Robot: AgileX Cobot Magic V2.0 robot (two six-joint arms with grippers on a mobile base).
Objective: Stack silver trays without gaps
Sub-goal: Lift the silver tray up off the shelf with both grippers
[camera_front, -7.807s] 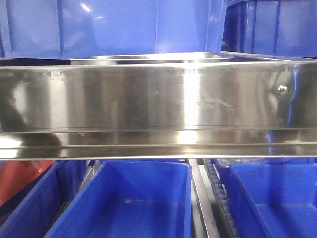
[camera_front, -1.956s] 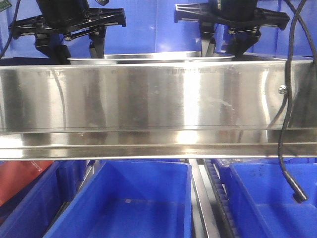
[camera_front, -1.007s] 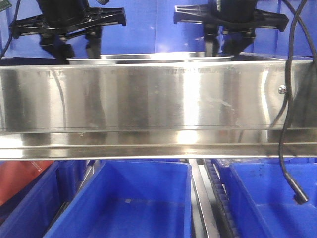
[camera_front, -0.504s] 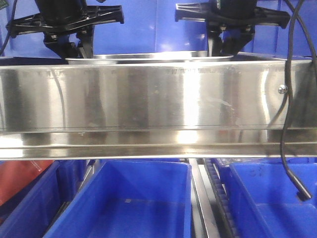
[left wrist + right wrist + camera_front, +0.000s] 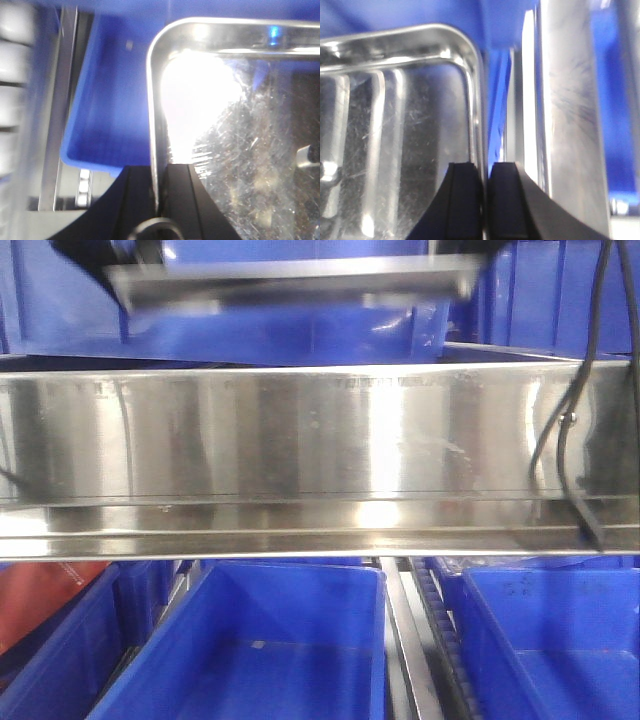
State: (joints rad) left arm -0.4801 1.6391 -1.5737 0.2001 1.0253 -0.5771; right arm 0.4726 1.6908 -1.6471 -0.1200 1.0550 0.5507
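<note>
Tray (image 5: 290, 280) held by both end rims.
Left pincer (image 5: 159, 175) and right pincer (image 5: 484, 172) clamp thin rims; a slip at either would tilt or drop it.

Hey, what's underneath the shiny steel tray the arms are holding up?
Below the polished rectangular steel tray, only a blue plastic bin behind it shows. The long steel shelf rail covers the shelf surface, and the tray's floor blocks the wrist views.
</note>
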